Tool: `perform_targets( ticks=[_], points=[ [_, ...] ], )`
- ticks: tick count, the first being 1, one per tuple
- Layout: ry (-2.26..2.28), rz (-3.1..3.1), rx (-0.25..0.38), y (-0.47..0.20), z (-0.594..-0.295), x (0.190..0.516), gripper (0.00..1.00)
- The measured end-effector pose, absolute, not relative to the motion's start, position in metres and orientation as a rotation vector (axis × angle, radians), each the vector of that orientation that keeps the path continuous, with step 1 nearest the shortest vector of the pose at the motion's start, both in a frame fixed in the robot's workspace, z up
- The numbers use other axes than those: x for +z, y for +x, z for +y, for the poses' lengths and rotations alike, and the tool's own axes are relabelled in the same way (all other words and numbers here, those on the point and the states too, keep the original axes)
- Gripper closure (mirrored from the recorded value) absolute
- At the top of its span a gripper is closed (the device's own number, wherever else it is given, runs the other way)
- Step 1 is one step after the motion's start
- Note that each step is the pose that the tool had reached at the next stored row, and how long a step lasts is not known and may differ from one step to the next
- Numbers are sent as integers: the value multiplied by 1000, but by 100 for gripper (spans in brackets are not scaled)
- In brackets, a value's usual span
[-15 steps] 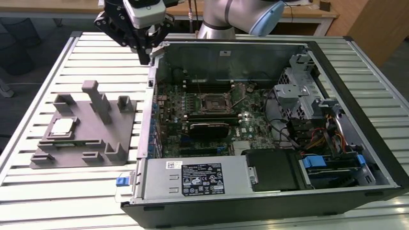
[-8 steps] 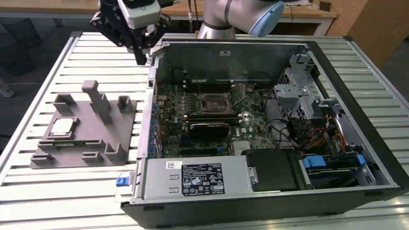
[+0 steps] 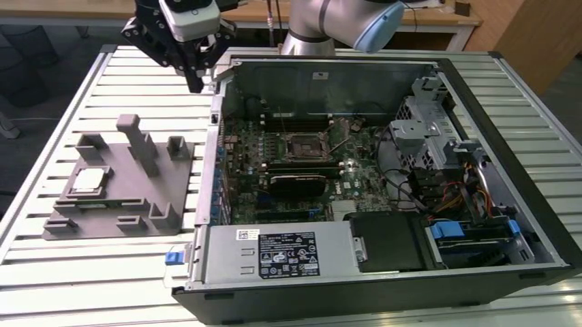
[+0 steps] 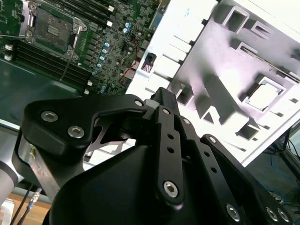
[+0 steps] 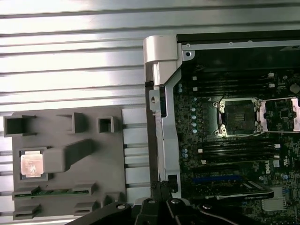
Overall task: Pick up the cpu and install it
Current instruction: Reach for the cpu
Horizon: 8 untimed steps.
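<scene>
The cpu (image 3: 88,179) is a small silver square lying flat in a recess of the grey plastic tray (image 3: 118,204), on the table toward the exterior view's left. Both wrist views show the cpu (image 4: 262,96) (image 5: 32,165) in that recess. My gripper (image 3: 195,83) hangs high above the table by the case's far corner, well away from the tray. Its black fingers (image 4: 163,93) are shut, with nothing between them. The open socket (image 3: 307,144) (image 5: 239,117) sits in the middle of the green motherboard, its metal frame lifted.
The open computer case (image 3: 509,102) takes up the exterior view's right, with a drive cage, cables and a power supply (image 3: 282,252) along its near side. Upright blocks (image 3: 136,139) rise from the tray. The case's metal side wall (image 5: 159,103) stands between tray and motherboard.
</scene>
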State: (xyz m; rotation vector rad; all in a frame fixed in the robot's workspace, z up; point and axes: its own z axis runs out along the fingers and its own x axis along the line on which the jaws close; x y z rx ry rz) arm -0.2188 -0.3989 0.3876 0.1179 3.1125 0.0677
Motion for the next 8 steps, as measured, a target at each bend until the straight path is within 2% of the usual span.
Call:
perform_targets(
  ticks=[8],
  points=[
    [118, 3112, 68, -225, -399, 387, 89]
  ],
)
